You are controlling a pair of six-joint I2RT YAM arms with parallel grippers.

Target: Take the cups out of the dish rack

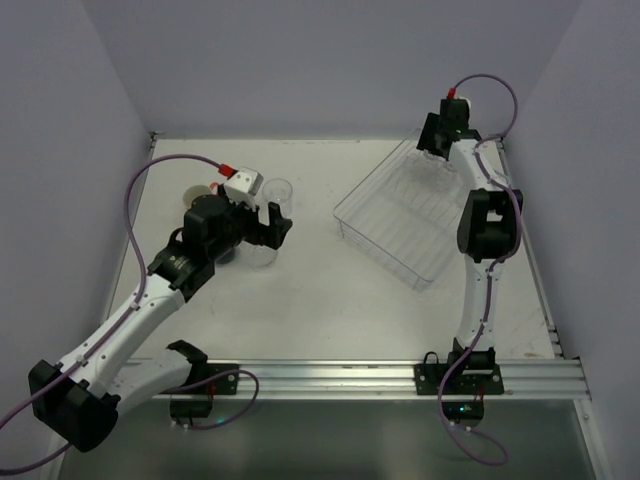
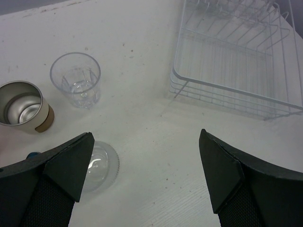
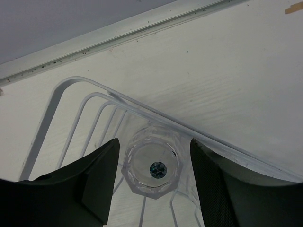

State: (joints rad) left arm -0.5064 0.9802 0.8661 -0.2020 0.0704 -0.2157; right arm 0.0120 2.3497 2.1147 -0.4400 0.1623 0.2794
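On the left of the white table (image 1: 330, 300), a beige cup (image 2: 23, 108) with a steel lining stands upright, mouth up. Just to its right stands 1 clear tumbler (image 2: 75, 86), also upright, apart from the cup. A 2nd tumbler (image 2: 100, 165) stands nearer the arm, seen from straight above in the left wrist view, with part of it hidden behind a black finger (image 2: 66, 163).

The left gripper (image 2: 146, 142) hovers over this group with its jaws spread wide and nothing between them. In the top view, it sits above the 2nd tumbler.

Further right, well apart from these 3 cups, the white wire dish rack (image 1: 400, 225) lies at an angle to the table edges. Its ribbed floor looks bare except at the far corner.

There, the right gripper (image 3: 154, 147) reaches down into the rack, close to the back wall. A 3rd tumbler (image 3: 151, 171) sits in that corner, seen end-on. It lies between the 2 fingers, and a thin gap shows on each side. The jaws straddle the glass without clamping it.
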